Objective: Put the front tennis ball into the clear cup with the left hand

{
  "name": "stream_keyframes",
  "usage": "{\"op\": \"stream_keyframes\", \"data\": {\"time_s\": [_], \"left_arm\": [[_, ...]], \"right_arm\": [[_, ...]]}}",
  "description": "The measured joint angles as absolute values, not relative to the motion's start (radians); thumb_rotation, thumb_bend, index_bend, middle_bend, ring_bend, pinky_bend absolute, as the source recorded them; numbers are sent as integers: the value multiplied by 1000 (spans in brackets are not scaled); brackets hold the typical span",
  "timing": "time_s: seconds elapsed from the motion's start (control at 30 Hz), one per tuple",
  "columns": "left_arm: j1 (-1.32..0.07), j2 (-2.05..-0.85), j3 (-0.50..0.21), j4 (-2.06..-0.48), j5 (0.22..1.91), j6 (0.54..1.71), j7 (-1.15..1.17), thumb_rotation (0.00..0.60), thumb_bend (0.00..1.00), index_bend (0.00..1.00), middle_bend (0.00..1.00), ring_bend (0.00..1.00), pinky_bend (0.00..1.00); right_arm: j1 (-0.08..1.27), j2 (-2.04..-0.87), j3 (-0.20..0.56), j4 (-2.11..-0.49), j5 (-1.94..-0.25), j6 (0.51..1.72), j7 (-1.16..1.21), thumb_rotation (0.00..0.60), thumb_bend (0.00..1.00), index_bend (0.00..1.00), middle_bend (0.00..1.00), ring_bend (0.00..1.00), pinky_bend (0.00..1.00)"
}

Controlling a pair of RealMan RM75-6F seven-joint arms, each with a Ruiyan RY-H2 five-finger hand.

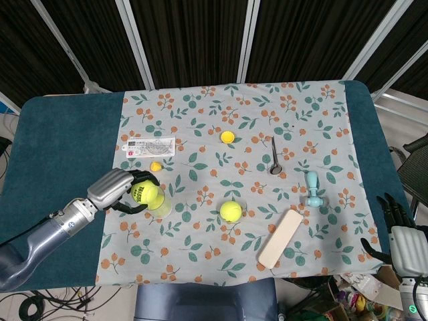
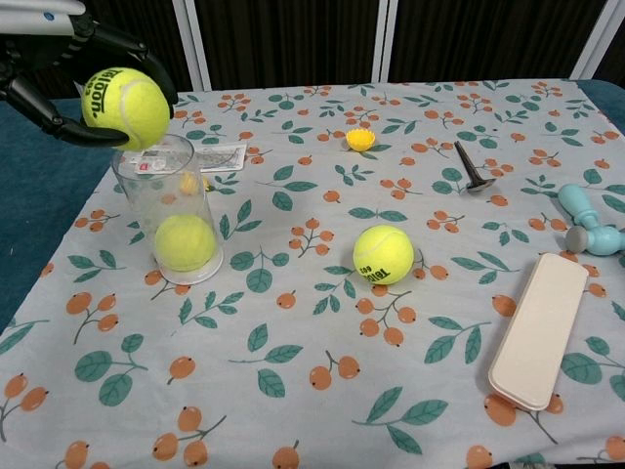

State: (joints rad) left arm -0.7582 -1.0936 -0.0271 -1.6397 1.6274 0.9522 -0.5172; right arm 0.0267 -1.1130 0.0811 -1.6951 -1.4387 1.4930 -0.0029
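Note:
My left hand (image 1: 119, 190) (image 2: 59, 73) grips a yellow tennis ball (image 2: 125, 107) (image 1: 145, 194) just above the rim of the clear cup (image 2: 168, 207) (image 1: 159, 201), slightly to its left. The cup stands upright on the floral cloth with another tennis ball (image 2: 185, 242) at its bottom. A third tennis ball (image 2: 383, 254) (image 1: 231, 211) lies on the cloth near the middle. My right hand (image 1: 401, 235) hangs off the table's right edge, fingers spread, holding nothing.
On the cloth lie a cream oblong case (image 2: 540, 328), a light blue pestle-shaped tool (image 2: 588, 221), a dark metal tool (image 2: 472, 168), a small yellow flower cup (image 2: 360, 140), a printed card (image 2: 221, 156) behind the cup and a tiny yellow piece (image 1: 155, 166).

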Motion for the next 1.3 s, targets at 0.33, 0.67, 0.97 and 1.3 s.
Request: {"op": "stream_keyframes", "data": {"time_s": [0.33, 0.67, 0.97, 1.3], "left_arm": [[-788, -1068, -15, -1664, 1637, 901, -532, 600, 89, 178, 168, 63, 126], [-796, -1045, -13, -1674, 1646, 911, -572, 600, 62, 140, 130, 24, 76], [-754, -1032, -36, -1683, 1640, 1027, -520, 600, 50, 140, 152, 32, 94], [-517, -992, 0, -1795, 1529, 1266, 36, 600, 50, 127, 131, 32, 94]], "right_arm": [[27, -1113, 81, -1696, -1442, 1494, 0, 600, 174, 0, 0, 71, 241], [27, -1112, 80, -1697, -1442, 1493, 2, 600, 174, 0, 0, 71, 241], [27, -1111, 80, -1697, -1440, 1491, 3, 600, 174, 0, 0, 71, 240], [27, -1112, 79, -1697, -1444, 1493, -1, 600, 174, 0, 0, 72, 241]]}}
